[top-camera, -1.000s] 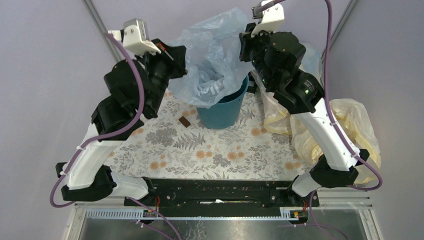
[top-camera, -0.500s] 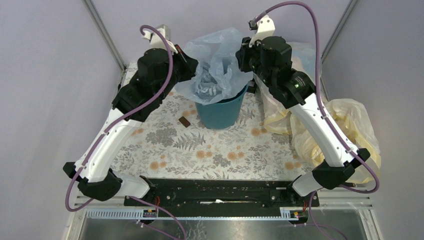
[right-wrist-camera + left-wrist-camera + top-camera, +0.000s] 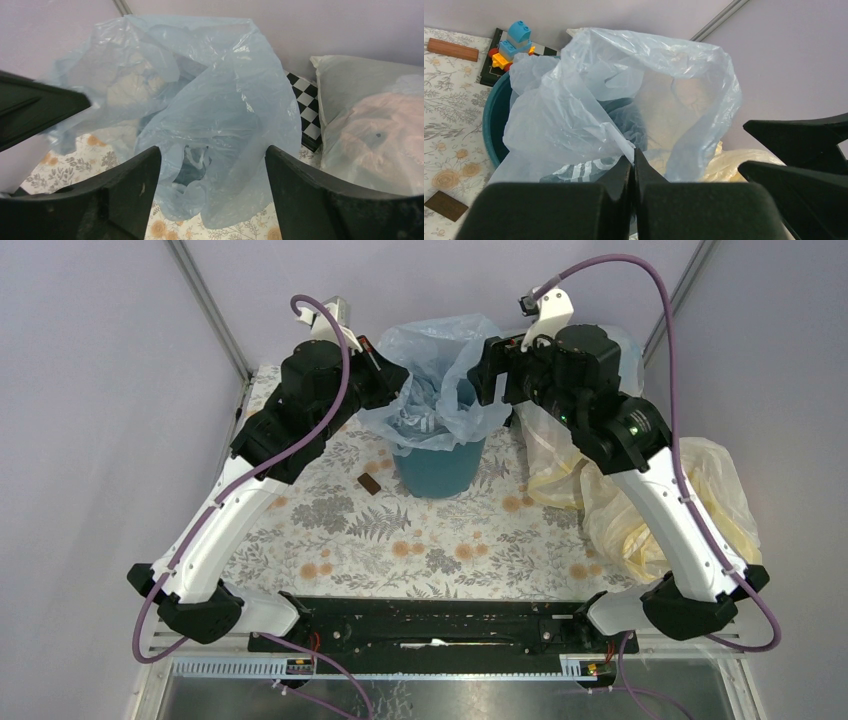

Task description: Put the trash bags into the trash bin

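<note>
On the flowered cloth [image 3: 400, 540], at its far middle, stands the bin [image 3: 436, 468]. The bag [image 3: 440, 360] sits in its mouth, its lower part inside and the rest billowing above the rim and spilling over the sides. The left claw [image 3: 633, 162] is closed, pinching a fold of the bag's near edge. The right claw [image 3: 212, 150] stands wide, with the bag's film between its jaws but not clamped.

Plain lilac walls [image 3: 90, 390] close the cell in, with metal posts [image 3: 205, 305] at the far corners. A small brown block [image 3: 369, 484] lies on the cloth just left of the bin. A yellow bag [image 3: 700, 500] slumps at the cloth's right edge. Behind the bin, a whitish bag [image 3: 370, 120] rests beside a checkered board [image 3: 305, 112], toy bricks [image 3: 514, 42] stand on that board, and a wooden bar [image 3: 452, 49] lies near it.
</note>
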{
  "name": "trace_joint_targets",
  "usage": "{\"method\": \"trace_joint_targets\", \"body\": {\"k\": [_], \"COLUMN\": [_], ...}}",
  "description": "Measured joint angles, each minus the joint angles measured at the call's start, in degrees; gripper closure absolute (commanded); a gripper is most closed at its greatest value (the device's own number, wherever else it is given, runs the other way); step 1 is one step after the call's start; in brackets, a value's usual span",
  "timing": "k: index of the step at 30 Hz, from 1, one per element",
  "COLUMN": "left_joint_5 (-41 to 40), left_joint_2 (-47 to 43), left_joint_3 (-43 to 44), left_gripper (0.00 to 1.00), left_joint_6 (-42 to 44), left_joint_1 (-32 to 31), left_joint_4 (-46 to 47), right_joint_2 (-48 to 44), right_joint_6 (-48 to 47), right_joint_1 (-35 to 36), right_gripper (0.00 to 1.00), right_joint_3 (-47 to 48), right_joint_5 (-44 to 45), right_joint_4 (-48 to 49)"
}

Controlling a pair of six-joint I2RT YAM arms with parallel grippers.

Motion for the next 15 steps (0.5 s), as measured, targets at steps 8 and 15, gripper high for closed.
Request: {"method": "trace_joint_targets", "body": {"k": [8,15], "left_joint_5": [0.90,0.94], "left_joint_2": [0.90,2.10], "left_joint_3": [0.00,0.00], "left_gripper": [1.00,1.00], "left_joint_6": [-0.85,-1.01], "left_joint_1": [0.20,0.20], "left_joint_4": [1.20,1.16], "right_joint_2": [-1.75,-2.69], "right_joint_6": [0.24,3.26], "right_joint_1": [0.00,0.00], "right_gripper": [0.03,0.05], "right_joint_3": [0.00,-2.03], "right_joint_5": [0.28,-0.79], "right_joint_4": [-3.04,-5.49]}}
